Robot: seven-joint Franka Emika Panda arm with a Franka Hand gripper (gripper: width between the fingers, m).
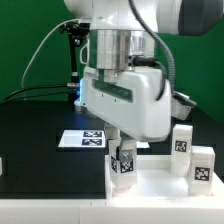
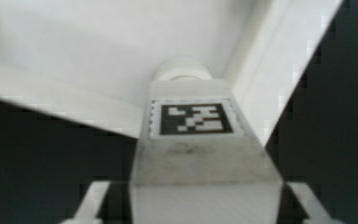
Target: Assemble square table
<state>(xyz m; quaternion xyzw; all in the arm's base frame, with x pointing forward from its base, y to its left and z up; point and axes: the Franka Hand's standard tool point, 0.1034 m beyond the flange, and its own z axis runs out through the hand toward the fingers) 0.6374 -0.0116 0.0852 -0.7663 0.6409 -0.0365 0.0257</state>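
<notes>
Black tabletop [image 1: 40,130] carries the white square top [image 1: 150,185], the marker board [image 1: 82,139] lying at ten o'clock from it. Directly beneath the pincer [image 1: 123,152], a tagged leg [image 1: 124,165] stands upright, clamped between its partly closed fingers [image 2: 101,200]. Two more legs [image 1: 193,157] stand at three o'clock from it.

legs: 1 [image 1: 123,163] on table top [image 1: 160,185] | 2 [image 1: 183,139] at exterior view's right | marker board [image 1: 85,139] behind

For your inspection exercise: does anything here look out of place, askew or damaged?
Nothing stands out. The gripper holds one tagged leg upright at the table top; two other legs stand upright at the exterior view's right.
</notes>
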